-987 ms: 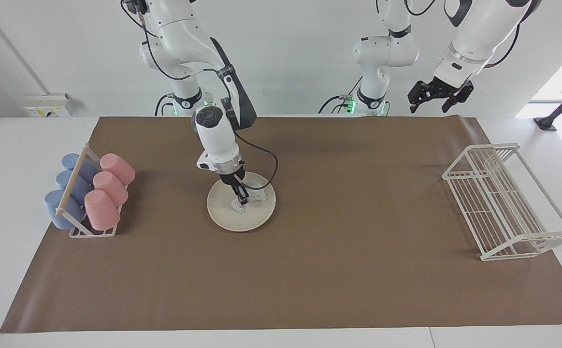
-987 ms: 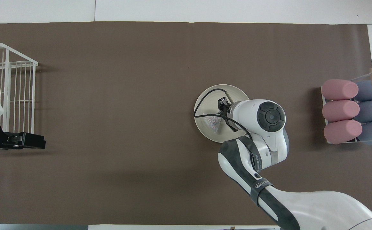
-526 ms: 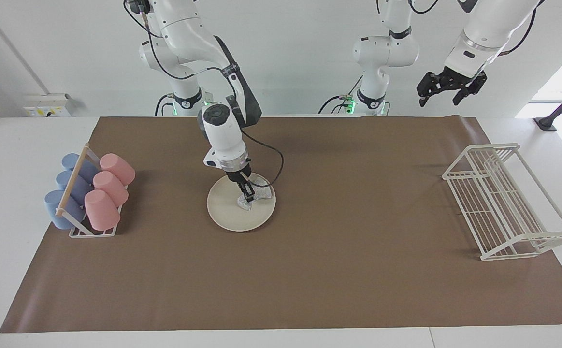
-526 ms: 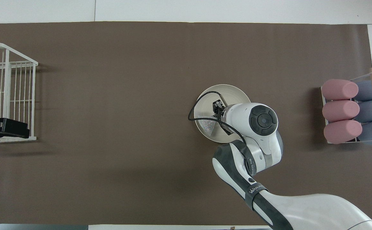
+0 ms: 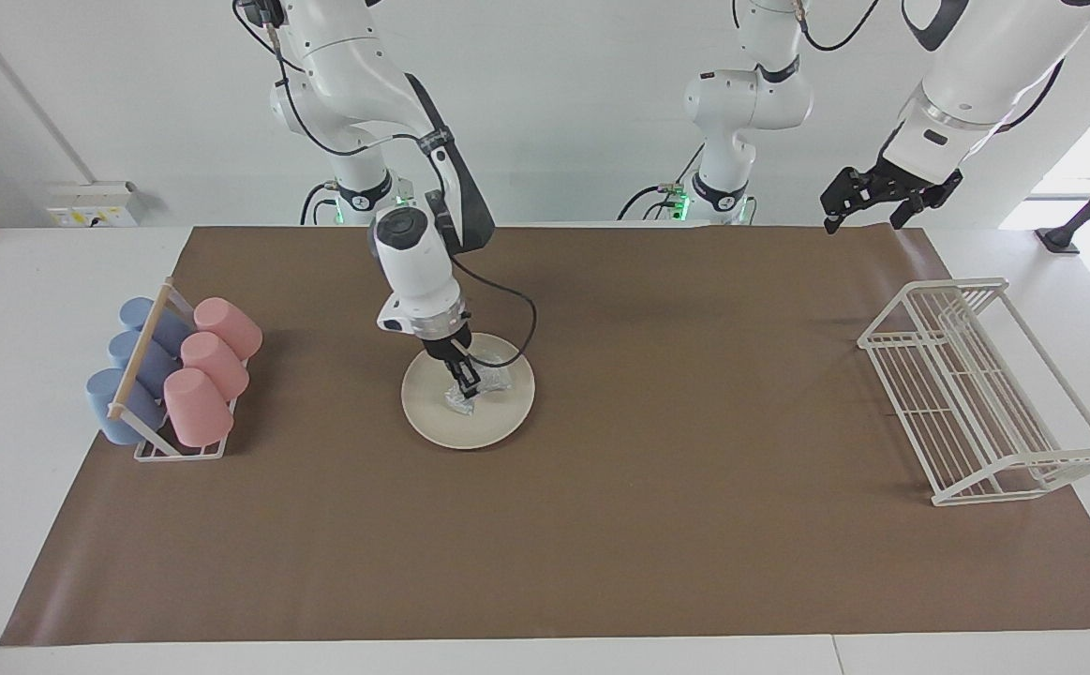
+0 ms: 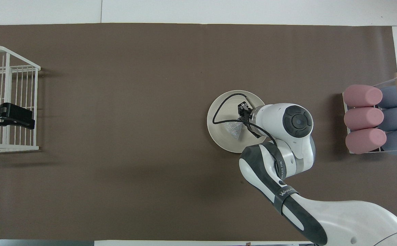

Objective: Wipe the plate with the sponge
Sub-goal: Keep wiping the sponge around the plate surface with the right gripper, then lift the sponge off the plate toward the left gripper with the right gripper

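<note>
The round cream-white plate [image 5: 468,403] lies on the brown mat [image 5: 601,525] toward the right arm's end, with bare mat all round it and its rim partly covered by the right arm. On it rests the small silvery, wrinkly wad of sponge [image 5: 470,392], pinched by the closed right gripper [image 5: 463,380] that presses it onto the plate. A rack of pink and blue cups [image 5: 170,375] stands well apart at that end, a white wire rack [image 5: 976,394] at the left arm's end, where the left gripper [image 5: 887,197] waits high above with fingers apart

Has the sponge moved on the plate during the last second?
Yes. The sponge, held by the right pincer, swept toward the wire rack end of the plate, then back toward the cups.
</note>
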Controlling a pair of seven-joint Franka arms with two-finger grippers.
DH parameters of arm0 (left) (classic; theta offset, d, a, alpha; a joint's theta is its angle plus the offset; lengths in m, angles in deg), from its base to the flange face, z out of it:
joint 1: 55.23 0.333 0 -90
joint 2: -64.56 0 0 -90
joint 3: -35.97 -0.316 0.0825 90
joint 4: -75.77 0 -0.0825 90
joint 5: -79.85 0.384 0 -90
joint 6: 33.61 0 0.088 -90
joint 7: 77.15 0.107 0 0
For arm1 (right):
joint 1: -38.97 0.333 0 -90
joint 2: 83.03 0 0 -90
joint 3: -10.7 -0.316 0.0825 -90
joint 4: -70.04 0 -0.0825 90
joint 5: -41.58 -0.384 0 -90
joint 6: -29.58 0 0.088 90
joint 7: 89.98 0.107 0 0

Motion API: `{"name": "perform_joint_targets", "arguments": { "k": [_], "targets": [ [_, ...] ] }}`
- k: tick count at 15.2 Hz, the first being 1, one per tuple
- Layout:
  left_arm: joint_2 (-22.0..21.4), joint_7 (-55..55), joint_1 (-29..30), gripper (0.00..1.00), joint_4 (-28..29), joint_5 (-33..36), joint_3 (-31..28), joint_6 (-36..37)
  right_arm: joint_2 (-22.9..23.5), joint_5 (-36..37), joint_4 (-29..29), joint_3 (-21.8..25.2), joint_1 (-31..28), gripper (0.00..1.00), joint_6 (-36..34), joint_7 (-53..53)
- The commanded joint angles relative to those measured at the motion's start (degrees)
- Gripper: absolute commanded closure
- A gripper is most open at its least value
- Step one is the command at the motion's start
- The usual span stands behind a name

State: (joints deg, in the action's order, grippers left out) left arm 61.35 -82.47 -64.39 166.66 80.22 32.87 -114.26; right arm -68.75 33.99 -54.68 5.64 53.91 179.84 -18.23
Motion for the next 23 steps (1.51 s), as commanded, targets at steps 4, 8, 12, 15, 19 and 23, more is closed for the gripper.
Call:
{"name": "perform_joint_targets", "arguments": {
  "k": [4,8,12,15,19,23],
  "targets": [
    [1.19,-2.85,0.02,0.00,-1.50,-2.83,-0.06,0.50,1.18,-0.68,-1.76,-0.39,-0.44,1.00,1.61,0.48],
    [1.55,-3.38,-0.07,0.00,-1.50,-3.10,-0.06,1.02,1.01,-0.68,-1.67,-0.39,3.94,1.00,1.70,8.99],
    [1.90,-3.38,-0.25,0.00,-1.85,-1.87,0.03,1.11,1.01,-0.68,-1.50,-0.39,6.51,1.00,1.78,13.76],
    [1.81,-3.38,-0.16,0.00,-2.12,-0.73,0.73,1.03,0.75,-0.68,0.34,-0.39,6.42,1.00,0.65,13.84],
    [1.11,-3.46,-0.07,0.00,-1.68,-0.81,0.56,0.50,-1.19,-0.68,8.84,-0.22,6.42,1.00,-11.97,16.82],
    [1.02,-3.29,0.02,0.00,-1.59,-0.73,0.55,0.32,-1.01,-0.68,20.18,-0.48,6.68,1.00,-24.20,24.81]
  ]
}}
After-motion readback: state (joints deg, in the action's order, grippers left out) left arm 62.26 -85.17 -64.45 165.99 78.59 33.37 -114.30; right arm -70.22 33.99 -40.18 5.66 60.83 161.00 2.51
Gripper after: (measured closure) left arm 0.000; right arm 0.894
